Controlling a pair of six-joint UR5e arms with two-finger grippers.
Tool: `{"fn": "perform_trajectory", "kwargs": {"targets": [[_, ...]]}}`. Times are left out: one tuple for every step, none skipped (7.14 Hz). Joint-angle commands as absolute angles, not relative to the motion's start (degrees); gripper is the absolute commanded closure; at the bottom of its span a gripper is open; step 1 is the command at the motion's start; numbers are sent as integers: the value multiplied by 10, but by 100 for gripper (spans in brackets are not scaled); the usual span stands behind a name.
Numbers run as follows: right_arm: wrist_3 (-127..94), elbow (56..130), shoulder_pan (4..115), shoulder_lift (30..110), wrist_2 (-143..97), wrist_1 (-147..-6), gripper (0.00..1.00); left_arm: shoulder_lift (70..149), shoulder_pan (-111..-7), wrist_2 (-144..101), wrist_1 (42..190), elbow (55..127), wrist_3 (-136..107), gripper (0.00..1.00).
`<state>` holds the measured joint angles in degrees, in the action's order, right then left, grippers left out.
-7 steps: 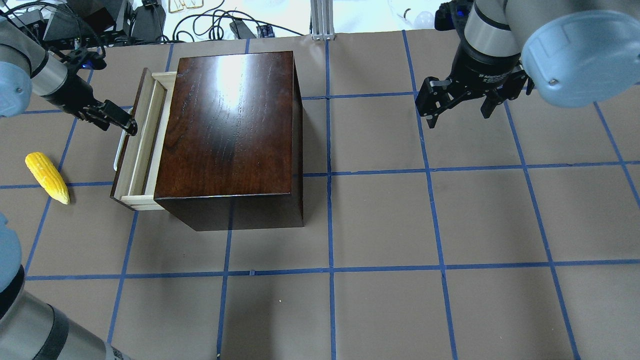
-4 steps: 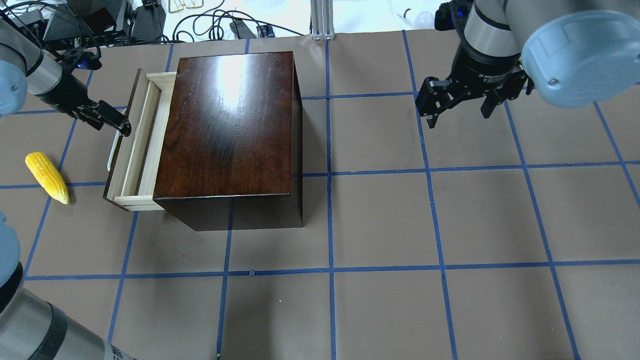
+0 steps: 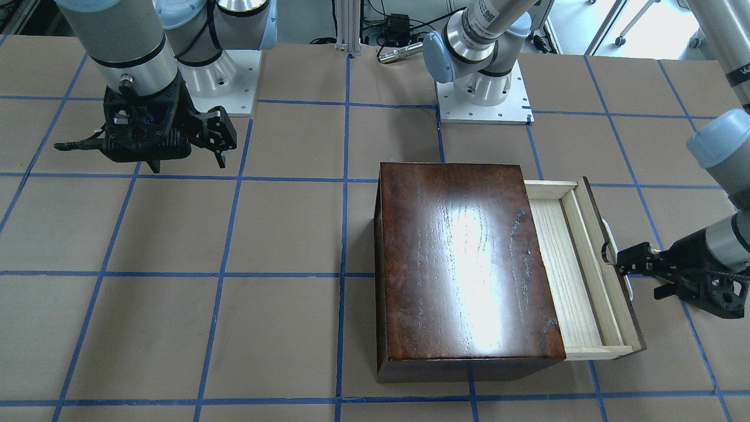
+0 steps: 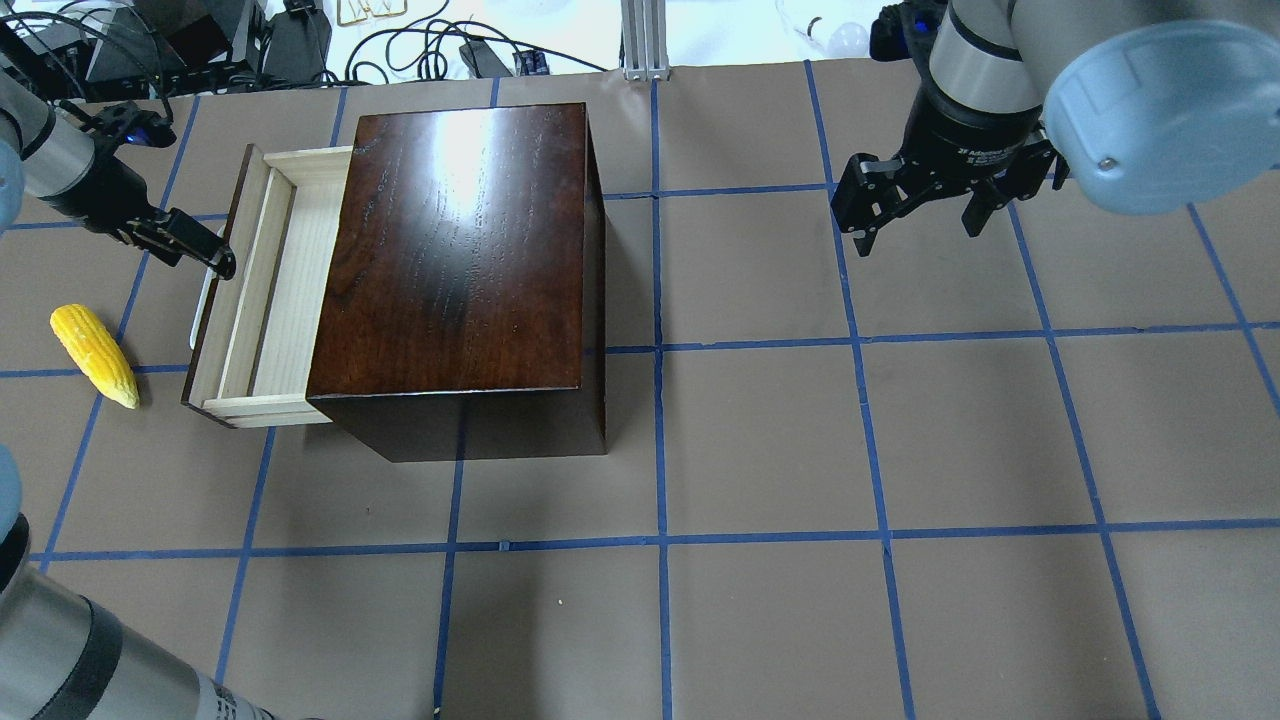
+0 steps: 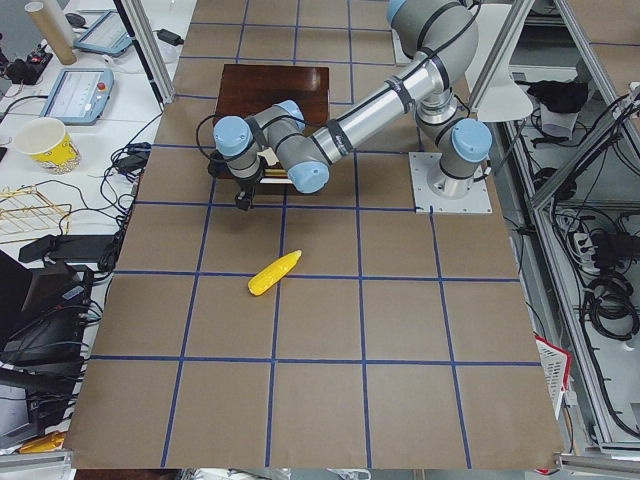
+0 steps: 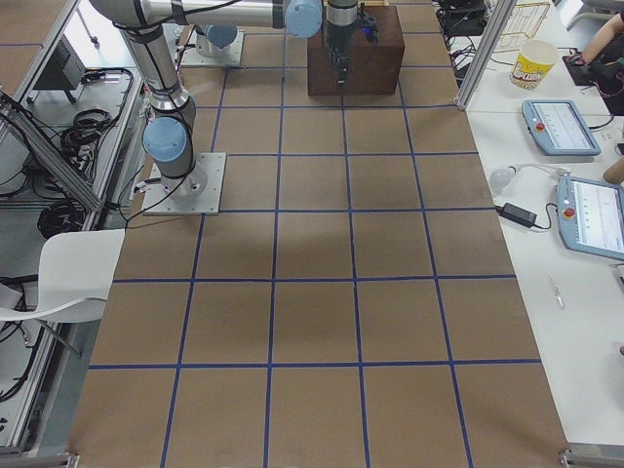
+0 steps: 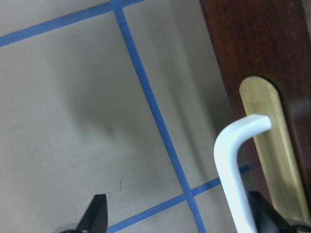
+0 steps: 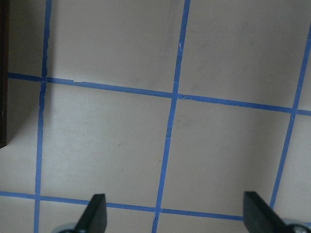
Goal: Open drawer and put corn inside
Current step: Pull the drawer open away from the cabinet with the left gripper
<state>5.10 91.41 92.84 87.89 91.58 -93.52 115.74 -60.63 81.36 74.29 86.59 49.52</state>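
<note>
The drawer (image 4: 268,290) stands partly out of the left side of the dark-brown box (image 4: 460,250), its pale tray empty; it also shows in the front-facing view (image 3: 577,269). My left gripper (image 4: 222,265) is at the white loop handle (image 7: 233,170). In the left wrist view its fingers are spread, with the handle between them, close to one fingertip (image 7: 262,213). The yellow corn (image 4: 95,355) lies on the table left of the drawer, apart from it. My right gripper (image 4: 915,225) is open and empty, hanging over the table far right of the box.
The table is brown paper with a blue tape grid (image 4: 660,540). Cables and equipment (image 4: 250,40) lie beyond the far edge. The right arm's base (image 3: 222,82) and the left arm's base (image 3: 483,94) stand behind the box.
The drawer has slid further out to the left, with my left gripper moving left at its handle. The corn and the right arm have not moved.
</note>
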Motion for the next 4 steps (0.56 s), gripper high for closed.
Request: {"fn": "perform_trajectory", "kwargs": {"targets": [[51, 914, 927, 879, 916, -935, 0, 1158, -604, 812, 743, 866, 497, 0], [51, 914, 927, 879, 916, -935, 0, 1151, -604, 812, 746, 866, 488, 0], [51, 914, 929, 879, 916, -935, 0, 1140, -609, 810, 752, 866, 464, 0], [51, 914, 929, 879, 916, -935, 0, 1130, -613, 809, 760, 865, 442, 0]]}}
